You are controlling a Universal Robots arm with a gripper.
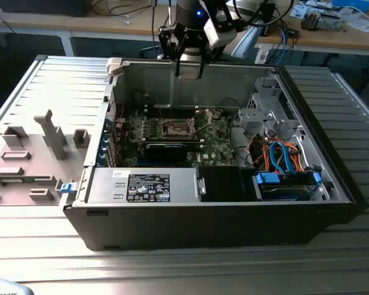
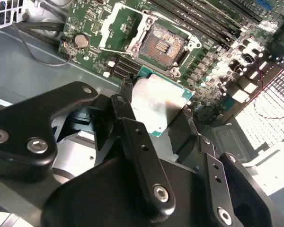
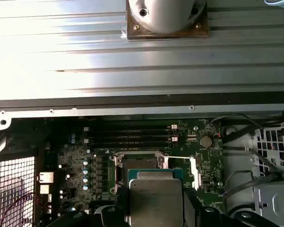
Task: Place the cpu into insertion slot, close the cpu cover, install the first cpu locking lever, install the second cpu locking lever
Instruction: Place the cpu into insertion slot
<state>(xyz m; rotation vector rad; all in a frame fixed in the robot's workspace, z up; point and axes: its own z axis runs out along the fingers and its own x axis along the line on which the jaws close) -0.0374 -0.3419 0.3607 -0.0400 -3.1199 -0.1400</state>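
Placement of the chip [image 2: 156, 106] is the step in hand: we see the claw [image 1: 189, 69] in the upper middle of the exterior view, over the far wall of the case [image 1: 203, 227], clamped on the chip's edges. The socket [image 1: 177, 128] sits bare at that frame's centre, well below, so we judge this calls for squaring chip to socket.

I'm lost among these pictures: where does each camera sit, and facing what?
Exterior view: off the arm, looking down into the open computer case; claw over its far wall.
Second wrist view: on the arm, looking along the claw's fingers at the gripped cpu, insertion slot beyond.
First wrist view: on the arm, facing the green board; claw tips flank the cpu.
Shared: both wrist views show cpu and slot.
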